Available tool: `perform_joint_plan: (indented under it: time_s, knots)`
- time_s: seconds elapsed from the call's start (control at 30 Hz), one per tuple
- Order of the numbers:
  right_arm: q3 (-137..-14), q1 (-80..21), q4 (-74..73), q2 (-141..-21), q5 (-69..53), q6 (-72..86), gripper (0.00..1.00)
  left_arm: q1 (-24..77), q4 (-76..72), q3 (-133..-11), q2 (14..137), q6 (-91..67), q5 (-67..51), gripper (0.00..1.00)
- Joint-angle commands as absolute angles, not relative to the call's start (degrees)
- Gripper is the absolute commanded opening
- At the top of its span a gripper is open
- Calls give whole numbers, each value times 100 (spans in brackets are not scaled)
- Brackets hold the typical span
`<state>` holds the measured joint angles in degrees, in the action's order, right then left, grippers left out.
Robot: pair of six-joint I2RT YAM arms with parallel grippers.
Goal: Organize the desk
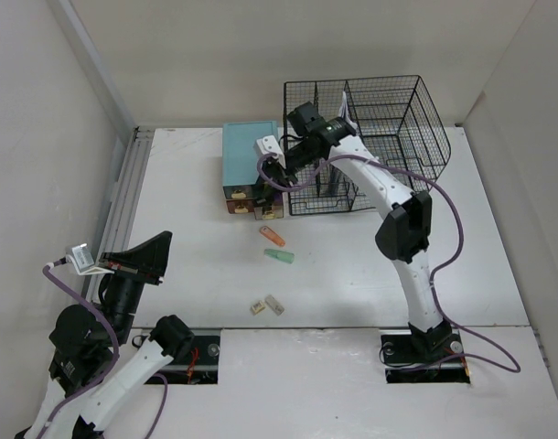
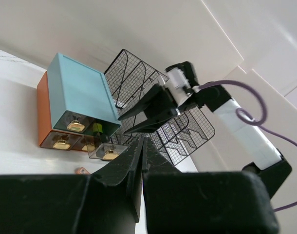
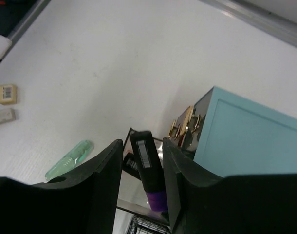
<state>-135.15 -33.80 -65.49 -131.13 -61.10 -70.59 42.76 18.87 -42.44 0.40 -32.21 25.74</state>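
Marker (image 3: 146,161), lower end cut off, sits between parted right fingers (image 3: 90,185); left fingers (image 2: 123,170) pressed together.

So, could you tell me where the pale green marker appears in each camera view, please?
Top external: green marker near the centre, just below an orange marker.
Left wrist: not in it.
Right wrist: green marker at the lower left.
Shared landmark: the teal-topped drawer box, in all three views.
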Motion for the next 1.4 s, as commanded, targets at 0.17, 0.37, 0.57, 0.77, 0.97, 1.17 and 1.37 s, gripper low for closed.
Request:
perform_joint_plan:
  time_s: [0.17, 0.37, 0.57, 0.77, 0.97, 1.17, 1.37]
  knots:
    - [-13193, -3699, -6372, -12621, -6618, -6609, 0, 4315, 1608, -4219, -1301, -3226, 2610, 0]
    - [-12876, -3937, -6784, -12858, -6311, -6662, 0, 4315, 1661, -4219, -1301, -3226, 2610, 0]
    - [-12421, -4113, -6462, -12788, -5450, -6225, 0, 4315, 1661, -4219, -1301, -3226, 2610, 0]
    - [-11681, -4165, -4934, -12410, -4300, -5003, 0, 4315, 1661, -4219, -1301, -3226, 2610, 0]
    - [-11549, -4166, -4141, -12410, -3123, -4114, 0, 4315, 1661, -4219, -1301, -3226, 2610, 0]
    - [-11619, -4166, -3718, -12410, -2471, -3789, 0, 4315, 1661, -4219, -1301, -3226, 2610, 0]
    - [-11672, -4166, -3209, -12410, -1626, -3595, 0, 4315, 1661, -4219, -1301, -3226, 2610, 0]
